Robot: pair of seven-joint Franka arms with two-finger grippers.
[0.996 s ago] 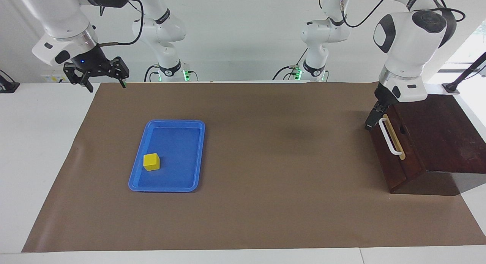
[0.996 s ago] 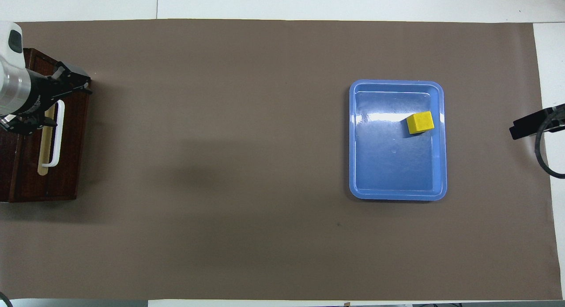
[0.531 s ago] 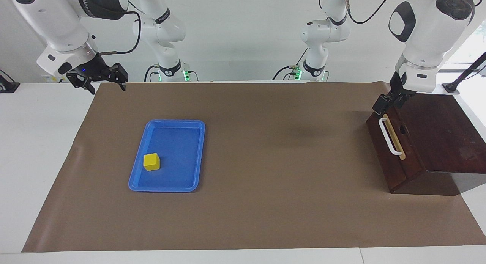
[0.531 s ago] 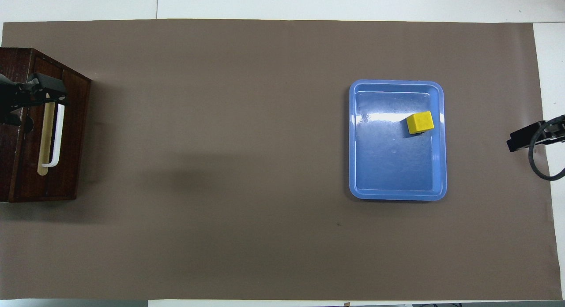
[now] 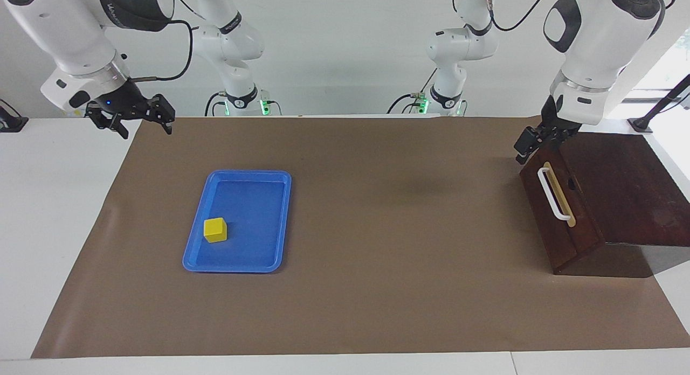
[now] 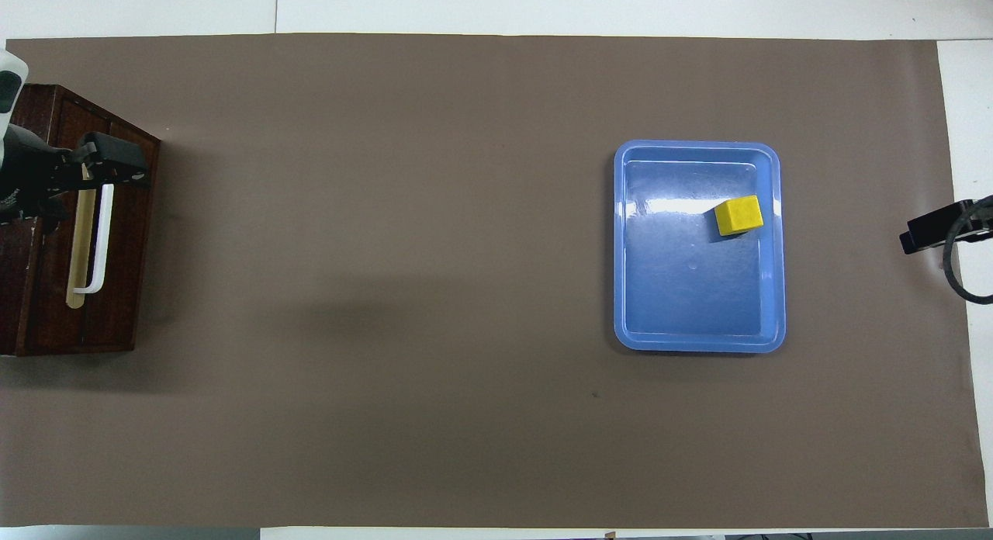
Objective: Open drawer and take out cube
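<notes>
A brown mat (image 5: 377,229) covers most of the white table (image 5: 54,213), and nothing lies on its wide middle stretch. At the left arm's end stands a dark wooden box (image 5: 620,192) with its drawer (image 5: 560,213) pushed shut, the front facing the middle of the table. A white bar handle (image 5: 552,194) runs across that front on a tan strip. Toward the right arm's end lies a blue tray (image 5: 240,262), flat on the mat and well apart from the box. The yellow cube (image 5: 215,229) sits inside the tray, near the long rim on the right arm's side, touching nothing else. The left gripper (image 5: 531,143) hangs over the upper edge of the drawer front, just above one end of the handle, jaws open and empty. The right gripper (image 5: 141,122) hovers over the mat's outer edge on the right arm's side, about midway along it, jaws spread wide, holding nothing.
</notes>
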